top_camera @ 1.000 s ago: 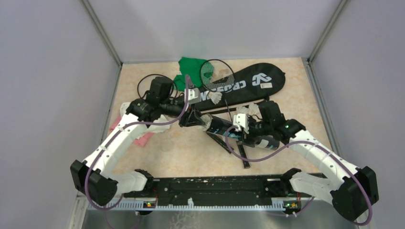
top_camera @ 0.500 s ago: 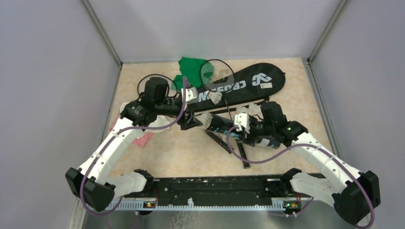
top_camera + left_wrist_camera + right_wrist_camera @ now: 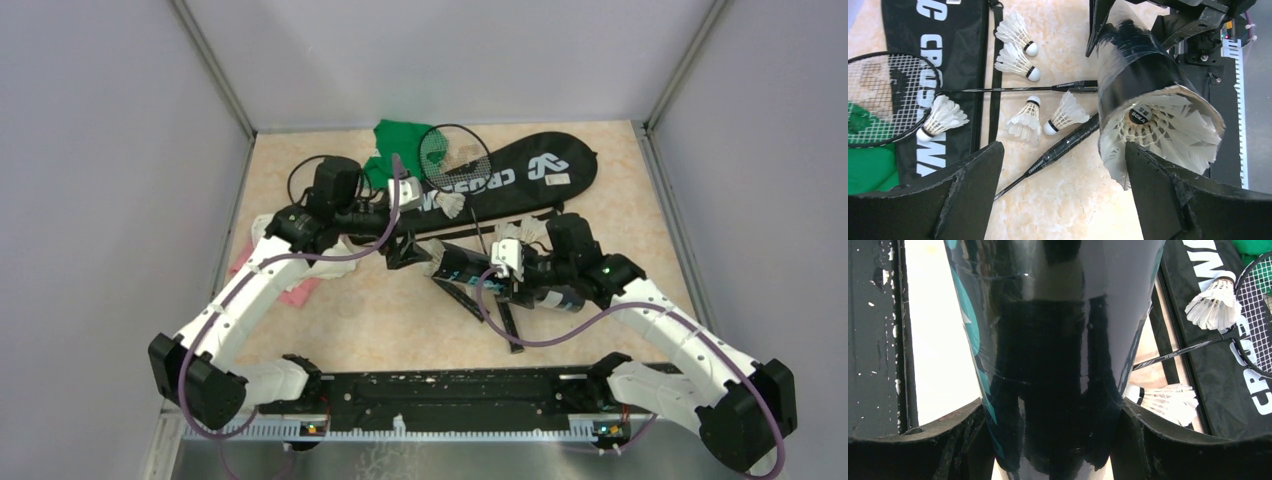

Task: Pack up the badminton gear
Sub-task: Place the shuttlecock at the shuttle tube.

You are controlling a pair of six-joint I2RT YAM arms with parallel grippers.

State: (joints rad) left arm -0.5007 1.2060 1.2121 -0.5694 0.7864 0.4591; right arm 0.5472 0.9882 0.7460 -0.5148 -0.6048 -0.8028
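right gripper (image 3: 1050, 410) clamped on the tube (image 3: 1138, 65), held in front of the bag (image 3: 520, 175), left gripper (image 3: 1064, 155) wide and empty at its mouth; shuttle (image 3: 1158, 125) there looks half-seated, so a nose-down tilt or bump could drop it among the loose shuttles (image 3: 1023, 120).

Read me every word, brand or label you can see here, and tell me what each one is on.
"CROSSWAY": big white letters on the racket bag.
"BOKA": on the cork of the shuttlecock in the mouth of the tube; the marks above it are too small to read.
Print on the racket shaft: too small to be sure.
Teal lettering on the tube: only slivers show, unreadable.
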